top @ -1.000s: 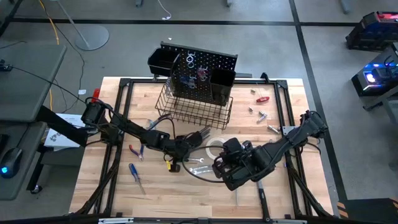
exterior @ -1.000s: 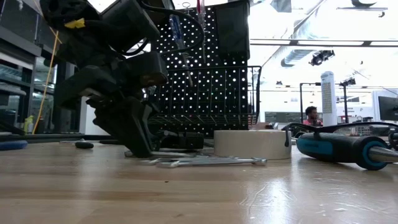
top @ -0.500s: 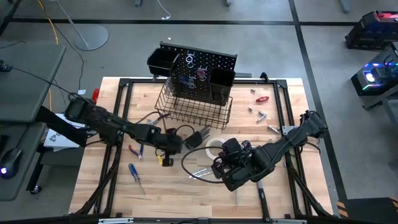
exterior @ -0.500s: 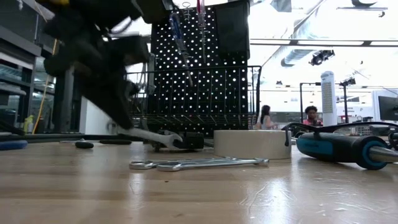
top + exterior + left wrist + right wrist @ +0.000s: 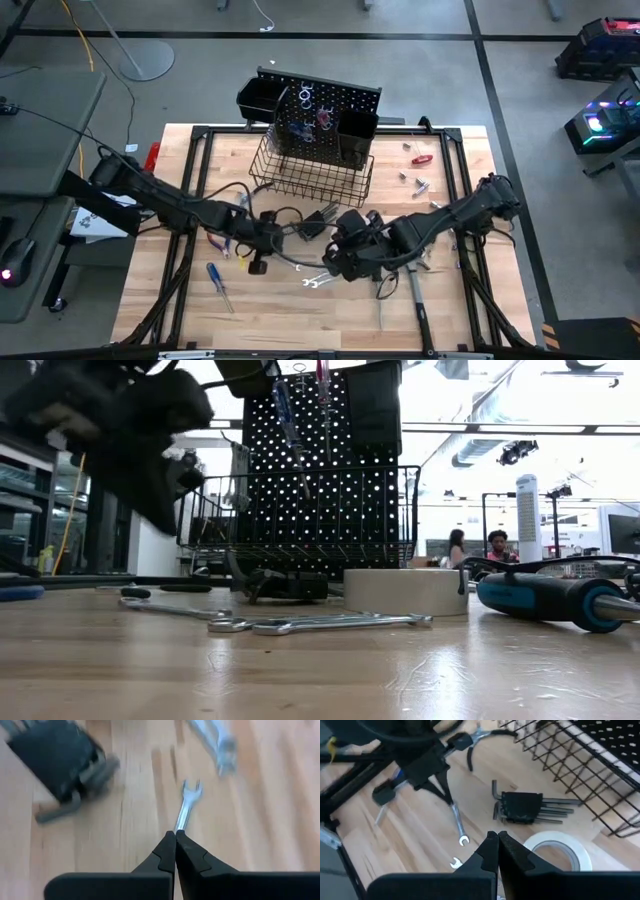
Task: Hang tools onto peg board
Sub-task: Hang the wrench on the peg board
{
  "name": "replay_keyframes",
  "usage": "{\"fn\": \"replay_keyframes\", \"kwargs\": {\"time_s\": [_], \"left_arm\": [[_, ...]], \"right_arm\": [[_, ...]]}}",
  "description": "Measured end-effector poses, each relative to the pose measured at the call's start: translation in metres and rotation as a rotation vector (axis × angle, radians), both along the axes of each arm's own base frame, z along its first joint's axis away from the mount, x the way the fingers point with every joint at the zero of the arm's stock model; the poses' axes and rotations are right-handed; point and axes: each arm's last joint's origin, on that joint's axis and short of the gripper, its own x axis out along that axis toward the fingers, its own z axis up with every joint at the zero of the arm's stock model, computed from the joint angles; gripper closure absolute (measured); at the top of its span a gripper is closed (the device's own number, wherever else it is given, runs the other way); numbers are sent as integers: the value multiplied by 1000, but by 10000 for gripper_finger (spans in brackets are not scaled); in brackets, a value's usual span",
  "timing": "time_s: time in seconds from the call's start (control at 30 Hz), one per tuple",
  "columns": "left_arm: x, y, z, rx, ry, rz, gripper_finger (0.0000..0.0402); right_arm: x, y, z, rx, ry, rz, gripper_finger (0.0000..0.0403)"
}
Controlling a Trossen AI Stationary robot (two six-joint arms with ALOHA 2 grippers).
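My left gripper (image 5: 262, 243) is over the middle of the table, shut and empty, above a silver wrench (image 5: 457, 822). My right gripper (image 5: 497, 840) hovers just to its right, shut and empty, above the white tape roll (image 5: 560, 847). Two more wrenches (image 5: 320, 623) lie flat on the wood. The hex key set (image 5: 522, 806) lies in front of the wire basket (image 5: 310, 175). The black peg board (image 5: 330, 110) stands upright at the far edge, with a blue screwdriver (image 5: 285, 420) hanging on it. My left gripper has its two fingertips above the wrench, with the fingers (image 5: 440, 785) slanting down from the table's left. The wrench lies flat on the wood.
A blue-handled screwdriver (image 5: 220, 285) and red-handled pliers (image 5: 220, 243) lie near the table's left side. The black hammer handle (image 5: 418, 300) lies near the front, in front of my right arm. Small parts and a red tool (image 5: 420, 158) sit at the far right. People show beyond the table.
My left gripper has risen from the tabletop and drawn back toward the table's left. My right gripper has moved toward the table's left and far side, over the tape roll.
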Motion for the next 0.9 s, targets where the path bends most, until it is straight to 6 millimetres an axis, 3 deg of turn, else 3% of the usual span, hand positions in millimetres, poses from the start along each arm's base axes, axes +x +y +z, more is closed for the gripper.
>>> {"fn": "replay_keyframes", "kwargs": {"time_s": [0.2,0.33,0.73,0.83,0.9], "left_arm": [[-11,-2,-27,81,105,-70,401],[-14,-1,-26,105,122,-86,386],[-13,-2,-27,112,115,-175,249],[-12,-1,-26,137,100,-127,273],[-12,-1,-26,118,101,-93,326]], "right_arm": [[9,-3,-7,14,21,41,402],[13,-1,-8,37,9,46,402],[13,-1,-8,37,7,51,402],[13,-1,-8,35,8,52,402],[13,-1,-8,35,8,52,402]]}}
